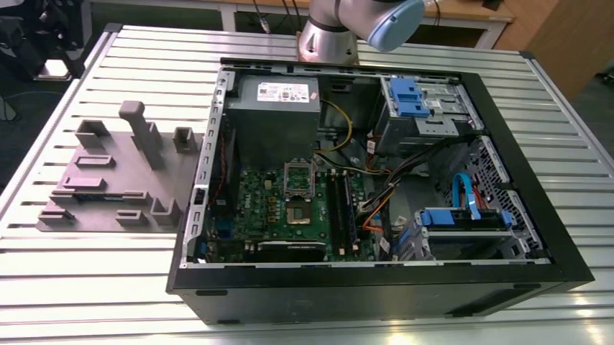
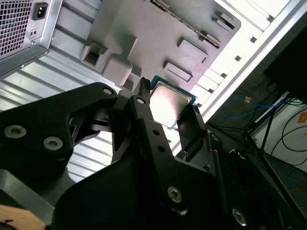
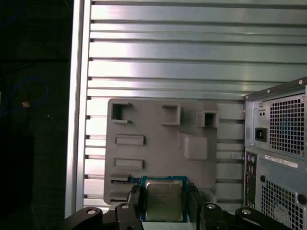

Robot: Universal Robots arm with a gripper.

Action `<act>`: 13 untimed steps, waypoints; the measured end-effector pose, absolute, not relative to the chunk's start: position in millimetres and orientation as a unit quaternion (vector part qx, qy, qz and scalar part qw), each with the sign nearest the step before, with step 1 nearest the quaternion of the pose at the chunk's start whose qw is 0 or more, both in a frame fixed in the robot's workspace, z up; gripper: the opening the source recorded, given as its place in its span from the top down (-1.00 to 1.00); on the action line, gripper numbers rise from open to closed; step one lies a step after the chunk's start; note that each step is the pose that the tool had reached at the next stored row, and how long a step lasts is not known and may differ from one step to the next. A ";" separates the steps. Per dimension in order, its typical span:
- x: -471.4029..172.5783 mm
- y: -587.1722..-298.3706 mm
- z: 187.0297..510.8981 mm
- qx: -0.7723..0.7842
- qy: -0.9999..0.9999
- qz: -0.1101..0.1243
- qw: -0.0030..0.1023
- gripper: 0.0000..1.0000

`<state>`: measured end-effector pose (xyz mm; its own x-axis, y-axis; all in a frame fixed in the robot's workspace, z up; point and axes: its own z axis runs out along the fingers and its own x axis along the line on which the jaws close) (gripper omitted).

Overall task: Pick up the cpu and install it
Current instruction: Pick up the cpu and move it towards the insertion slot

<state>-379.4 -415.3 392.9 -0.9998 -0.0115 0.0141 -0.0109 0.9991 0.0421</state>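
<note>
The black two-fingered pincer (image 3: pixel 164 203) pinches the small, flat, square cpu with its silver-grey metal top (image 3: pixel 164 197) by two opposite edges. The chip sits level between the fingertips, apparently lifted well clear of the mauve-grey plastic tray with raised blocks (image 3: pixel 158 139) beyond them. Carrying it well calls for an even squeeze and a flat chip, since any tilt would likely misalign it with the rectangular metal socket frame (image 1: pixel 299 192).

An open computer case (image 1: pixel 364 295) lies on a slatted metal table (image 1: pixel 96 287), showing a grey power supply (image 1: pixel 273 108) beside a green circuit board (image 1: pixel 287 208) (blue drive brackets (image 1: pixel 407 97) sit toward the exterior view's right). A grey plastic tray (image 1: pixel 144 183) rests just beside it.
</note>
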 end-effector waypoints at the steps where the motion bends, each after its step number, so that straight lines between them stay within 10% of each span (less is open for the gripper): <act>1: -379.0 -415.3 392.9 0.006 -1.000 -0.021 0.007 0.05; 13: -375.5 -415.3 392.8 0.006 -1.000 -0.021 0.007 0.05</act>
